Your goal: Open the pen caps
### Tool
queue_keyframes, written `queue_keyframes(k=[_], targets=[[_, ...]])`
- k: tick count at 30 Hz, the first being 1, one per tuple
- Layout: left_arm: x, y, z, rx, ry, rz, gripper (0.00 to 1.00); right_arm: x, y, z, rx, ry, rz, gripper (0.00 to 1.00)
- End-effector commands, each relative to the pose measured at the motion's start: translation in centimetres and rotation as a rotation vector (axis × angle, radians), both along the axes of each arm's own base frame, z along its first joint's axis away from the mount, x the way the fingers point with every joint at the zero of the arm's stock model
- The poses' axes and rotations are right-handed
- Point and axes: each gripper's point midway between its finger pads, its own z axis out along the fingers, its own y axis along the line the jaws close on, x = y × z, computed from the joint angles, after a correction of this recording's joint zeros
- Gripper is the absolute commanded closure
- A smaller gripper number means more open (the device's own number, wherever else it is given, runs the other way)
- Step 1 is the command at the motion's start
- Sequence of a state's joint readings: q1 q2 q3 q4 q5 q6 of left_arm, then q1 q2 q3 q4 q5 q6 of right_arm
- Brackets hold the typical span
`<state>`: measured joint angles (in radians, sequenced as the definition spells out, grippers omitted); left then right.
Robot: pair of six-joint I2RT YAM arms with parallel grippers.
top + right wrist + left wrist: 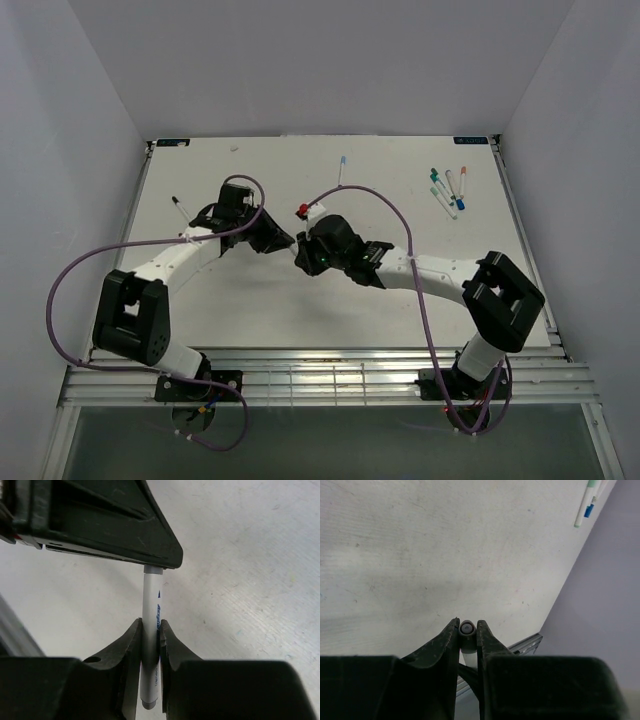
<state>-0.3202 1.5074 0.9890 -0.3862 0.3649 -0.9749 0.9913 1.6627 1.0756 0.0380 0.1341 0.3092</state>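
1. At the left of the top view, a thin white pen with a dark tip (180,211) lies alone on the matt, faintly scuffed white bench (250,310), well apart from the work.
2. Near the centre, the left hand (284,241) is clamped on what appears to be the small grey round plastic cap (467,628) of a pen. Its black, wedge-shaped jaws pinch both sides, and only the rounded end shows.
3. The smooth white cylindrical pen barrel (151,597), printed in blue, bridges the two hands above the bench.
4. The right hand (150,630) is closed tight on that barrel, whose tail pokes out behind the jaws.
5. The step in hand looks like the pull. It is best done straight along the pen's axis, with no bending. The plastic looks slick, so both grips should stay firm, and a slight twist may free the cap.
6. Rightward lies a white pen with a blue tip (342,170). At the upper right is a loose cluster of white pens with coloured ends (450,190).
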Motion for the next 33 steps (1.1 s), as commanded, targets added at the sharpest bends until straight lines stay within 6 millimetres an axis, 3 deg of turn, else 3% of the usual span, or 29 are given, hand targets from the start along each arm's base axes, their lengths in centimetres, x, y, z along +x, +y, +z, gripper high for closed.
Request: queue_keyframes(k=[1,2,3,4,7,11,13,14,15,17,18,25,30,33], targets=[[2.7,1.9,5.7,-0.033,-0.309,0.063,1.0,-5.0,0.5,1.9,0.243,0.163,0.279,0.92],[2.6,2.1,6.1,-0.037,-0.328,0.07,1.0,-5.4,0.7,2.9,0.327,0.206,0.294,0.92],[2.5,2.6,6.3,-0.032,-0.333,0.085,1.0,-7.2,0.9,4.1,0.402,0.26,0.399,0.92],[2.2,2.9,6.9,-0.035,-0.352,0.089,1.0,-7.0,0.8,5.1,0.476,0.258,0.431,0.92],[2.5,4.1,8.4,-0.023,-0.395,0.124,1.0,-8.9,0.8,6.9,0.588,0.362,0.53,0.92],[3.0,4.7,9.2,-0.009,-0.408,0.151,1.0,-9.6,1.0,7.0,0.608,0.449,0.533,0.92],[3.0,5.0,8.9,0.003,-0.39,0.162,1.0,-8.8,0.9,5.9,0.563,0.424,0.488,0.92],[3.3,5.1,8.8,0.015,-0.376,0.17,1.0,-7.1,0.4,3.6,0.45,0.44,0.349,0.92],[3.5,5.4,8.6,0.031,-0.358,0.18,1.0,-6.2,0.0,2.6,0.366,0.356,0.322,0.92],[3.4,6.3,7.3,0.083,-0.291,0.212,1.0,-4.1,-1.8,0.0,0.156,0.269,0.158,0.92],[3.7,6.5,7.2,0.087,-0.283,0.219,1.0,-2.7,-3.7,-1.3,0.018,0.214,0.044,0.92],[4.3,5.2,6.1,0.062,-0.276,0.122,1.0,-0.6,-8.1,-2.5,-0.065,0.142,-0.124,0.92],[2.6,3.3,1.3,0.134,-0.185,-0.077,1.0,2.6,-12.5,-4.0,-0.095,0.172,-0.323,0.92],[1.0,1.7,-1.6,0.159,-0.117,-0.148,1.0,4.0,-13.6,-4.9,-0.096,0.202,-0.367,0.92]])
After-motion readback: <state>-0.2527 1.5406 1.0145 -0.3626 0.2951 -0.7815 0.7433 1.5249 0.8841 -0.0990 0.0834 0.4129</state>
